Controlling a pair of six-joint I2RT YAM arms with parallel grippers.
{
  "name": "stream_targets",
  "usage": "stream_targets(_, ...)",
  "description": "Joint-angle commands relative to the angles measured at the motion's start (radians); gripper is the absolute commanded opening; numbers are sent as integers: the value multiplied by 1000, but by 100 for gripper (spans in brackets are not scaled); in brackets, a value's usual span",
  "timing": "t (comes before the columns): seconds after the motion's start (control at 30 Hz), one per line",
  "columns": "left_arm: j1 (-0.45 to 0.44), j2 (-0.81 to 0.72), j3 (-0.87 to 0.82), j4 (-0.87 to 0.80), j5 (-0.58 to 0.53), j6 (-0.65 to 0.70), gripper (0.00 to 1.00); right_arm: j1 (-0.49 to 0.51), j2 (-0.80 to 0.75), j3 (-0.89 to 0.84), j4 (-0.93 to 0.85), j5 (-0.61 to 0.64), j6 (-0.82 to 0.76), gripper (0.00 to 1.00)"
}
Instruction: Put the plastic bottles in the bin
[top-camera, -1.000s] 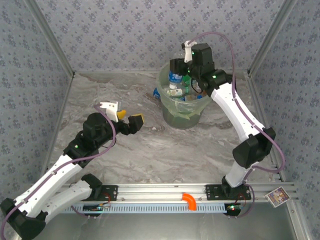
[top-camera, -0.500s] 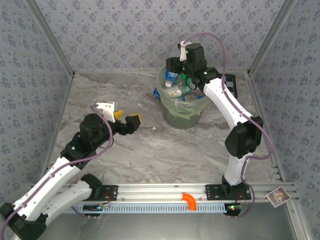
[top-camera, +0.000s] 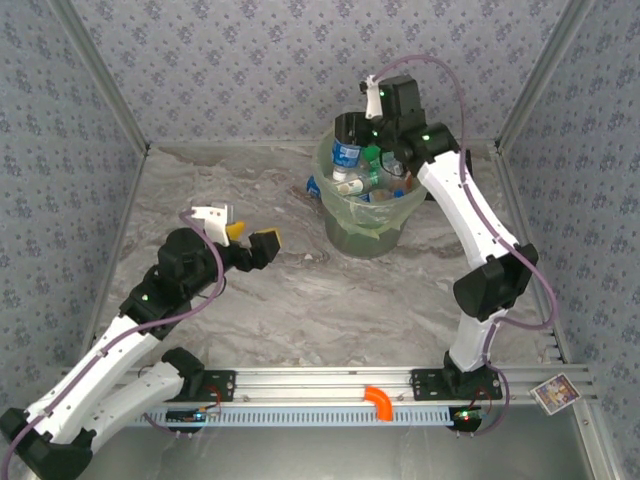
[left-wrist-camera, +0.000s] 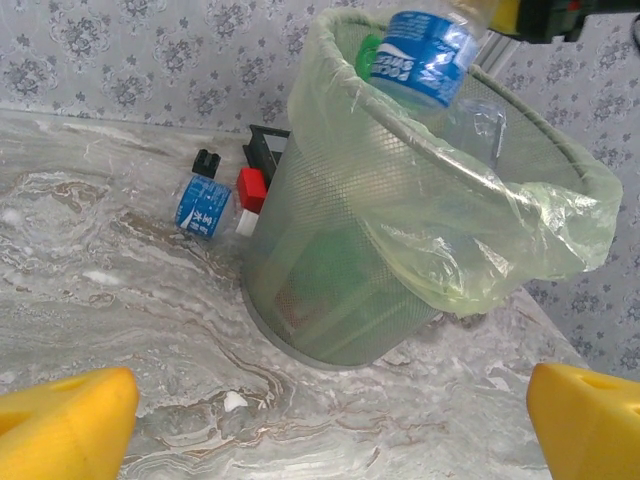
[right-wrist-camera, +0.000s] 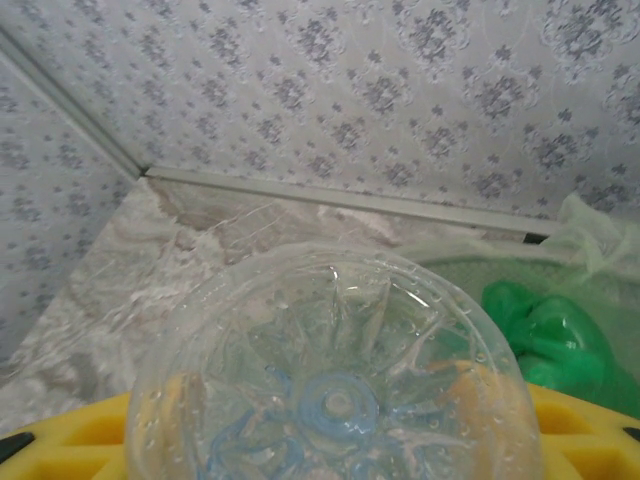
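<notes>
Right gripper (top-camera: 350, 135) is clamped round a clear blue-label bottle (top-camera: 347, 160) over the bin's (top-camera: 365, 238) 10 o'clock rim; looks empty, so probably light, squashy and slick, best squeezed mid-body, while left gripper (top-camera: 253, 236) hangs wide open at 8 o'clock.

Bright, even light, faint soft shadows, close foreground blurred in wrist views

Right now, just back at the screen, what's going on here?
The right gripper holds a clear bottle with a blue label over the open top of the bin, not yet let go. The bin already has several bottles inside. The left gripper hangs open and empty above the table, left of the bin. A small blue object lies on the table beside the bin's base.
</notes>
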Motion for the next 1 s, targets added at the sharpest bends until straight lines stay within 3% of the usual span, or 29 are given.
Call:
stream_targets(0.0,12,-19,-11,4,19,10,99,-20,-22,119,-246,-118,31,58)
stream_targets(0.33,15,-16,-36,33,56,22,99,-51,64,253,-516,-215,24,57)
stream_targets(0.63,16,-28,-42,39,74,19,99,-48,205,392,-613,-178,-3,57)
stream_targets(0.7,17,-36,-43,36,74,18,99,-41,232,421,-623,-165,-13,65)
stream_targets(0.73,17,-39,-44,34,73,17,99,-35,243,442,-633,-159,-20,78)
stream_targets(0.77,16,-42,-46,32,72,16,99,-28,252,457,-639,-153,-25,100)
stream_targets(0.97,17,-53,-41,13,65,16,99,-13,194,449,-592,-92,-34,100)
